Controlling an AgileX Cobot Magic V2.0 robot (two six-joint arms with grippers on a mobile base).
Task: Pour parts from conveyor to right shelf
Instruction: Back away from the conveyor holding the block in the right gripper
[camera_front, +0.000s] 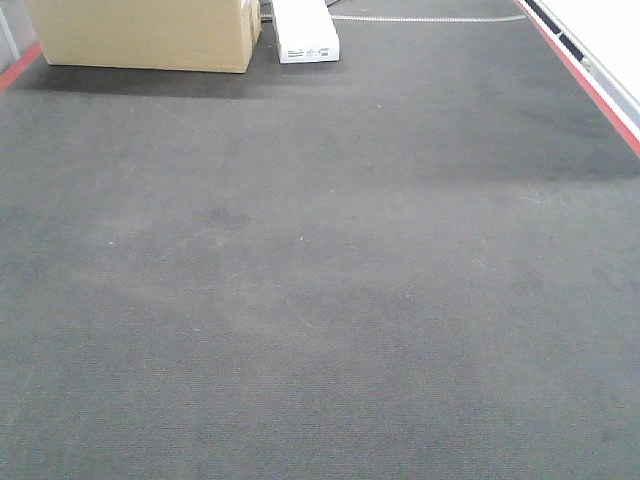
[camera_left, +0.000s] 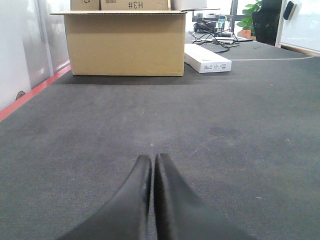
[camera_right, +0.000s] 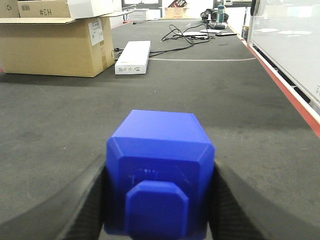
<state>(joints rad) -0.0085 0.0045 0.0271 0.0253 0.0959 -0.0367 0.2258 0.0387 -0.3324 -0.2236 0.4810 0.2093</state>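
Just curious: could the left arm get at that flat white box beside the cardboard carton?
Probably not from here. Nothing lies on the conveyor between the left gripper and the white box, but the box sits far ahead and the jaws are shut.

At the bottom centre of the frame, we are seeing the right end effector (camera_right: 160, 200) clamping a blue part (camera_right: 159, 150). Its black fingers (camera_right: 75, 210) are pressing both sides, and the short stud is facing the camera. The conveyor (camera_right: 60, 115) is stretching away behind, with a red stripe (camera_right: 295, 105) running along the right edge. A cardboard box (camera_right: 50, 47) is sitting in the upper left, with a white box (camera_right: 133, 57) lying just beside it.
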